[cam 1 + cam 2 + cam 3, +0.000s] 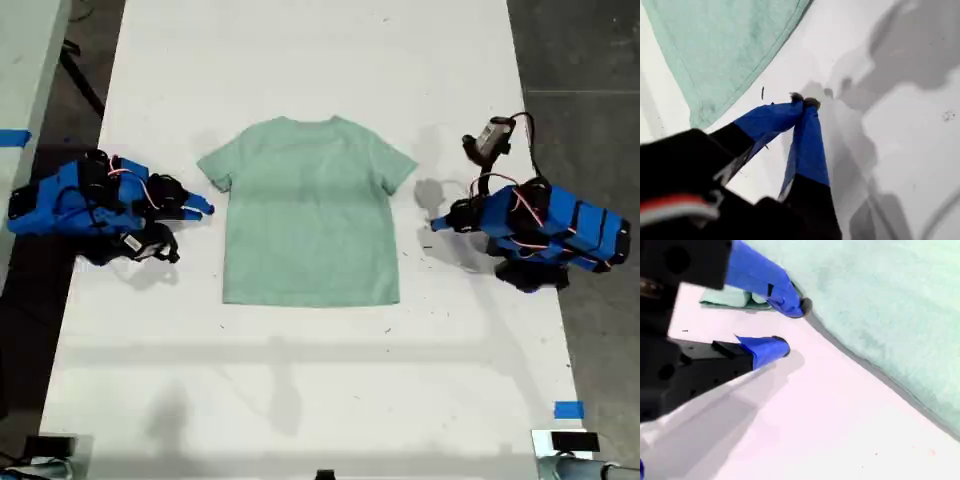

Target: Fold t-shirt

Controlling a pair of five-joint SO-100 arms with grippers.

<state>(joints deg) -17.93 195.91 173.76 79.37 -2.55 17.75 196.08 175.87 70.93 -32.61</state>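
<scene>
The t-shirt (310,222) lies flat and unfolded in the middle of the white table (310,60), neck toward the exterior view's top. My first gripper (804,101) rests on bare table off a sleeve, tips pressed together. My second gripper (792,325) sits beside the shirt's edge, jaws spread, holding nothing.
</scene>
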